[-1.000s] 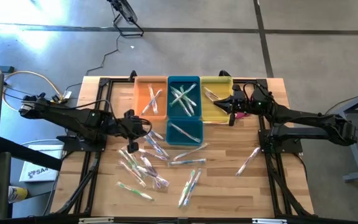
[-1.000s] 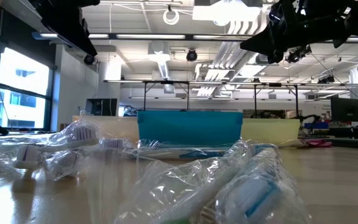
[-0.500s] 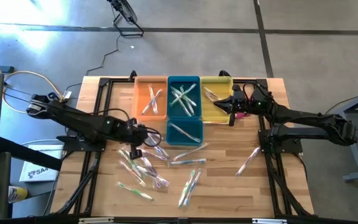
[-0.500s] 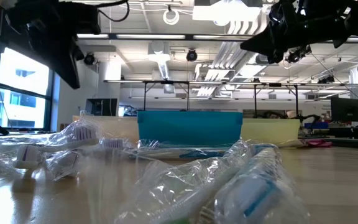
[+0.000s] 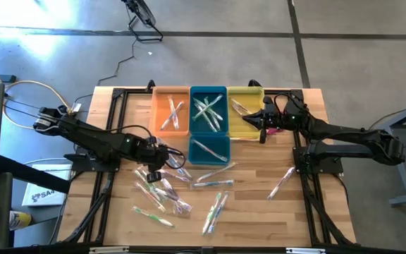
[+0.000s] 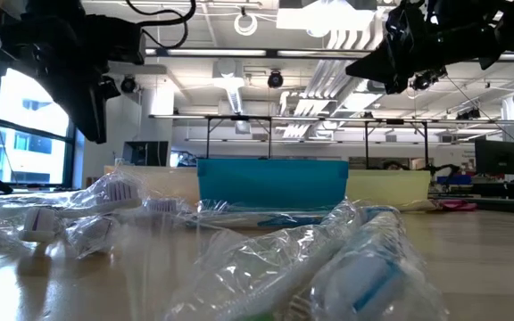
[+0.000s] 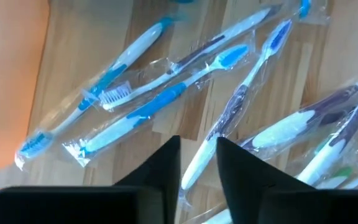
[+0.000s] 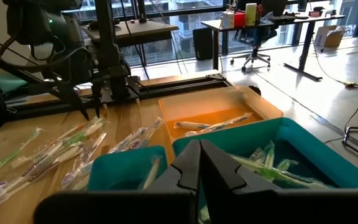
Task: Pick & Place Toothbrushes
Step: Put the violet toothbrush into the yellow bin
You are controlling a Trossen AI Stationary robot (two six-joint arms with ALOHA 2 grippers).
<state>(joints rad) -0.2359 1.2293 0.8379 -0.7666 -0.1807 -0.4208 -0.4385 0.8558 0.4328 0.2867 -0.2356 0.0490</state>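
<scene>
Picking from the loose toothbrushes [image 5: 171, 187] is the step in hand: wrapped, scattered over the near half of the wooden table [image 5: 259, 212], mostly left of centre, one stray lying well right [image 5: 282, 182]. More already lie in the orange bin [image 5: 170, 111], the large teal bin [image 5: 208, 109], the small teal bin [image 5: 208, 149] and the yellow bin [image 5: 244, 113] along the far edge.

Left gripper [image 5: 155, 167] hangs over the far edge of the pile, just beside the small teal bin. Its wrist view shows the fingers [image 7: 166, 168] parted by a narrow gap, nothing between them, a white-and-purple handle [image 7: 229, 121] lying just beyond the tips.

Judgement: for a clean pick, straddle one handle across its length, not along it. The wrappers overlap and look slippery; a pinch on film alone could drag a neighbour along. Gap looks narrow for the wrapped handle; wider before descent would be safer.

Right gripper [image 5: 262, 121] waits raised at the inner edge of the yellow bin, fingers pressed together, empty in its wrist view [image 8: 199, 163].
</scene>
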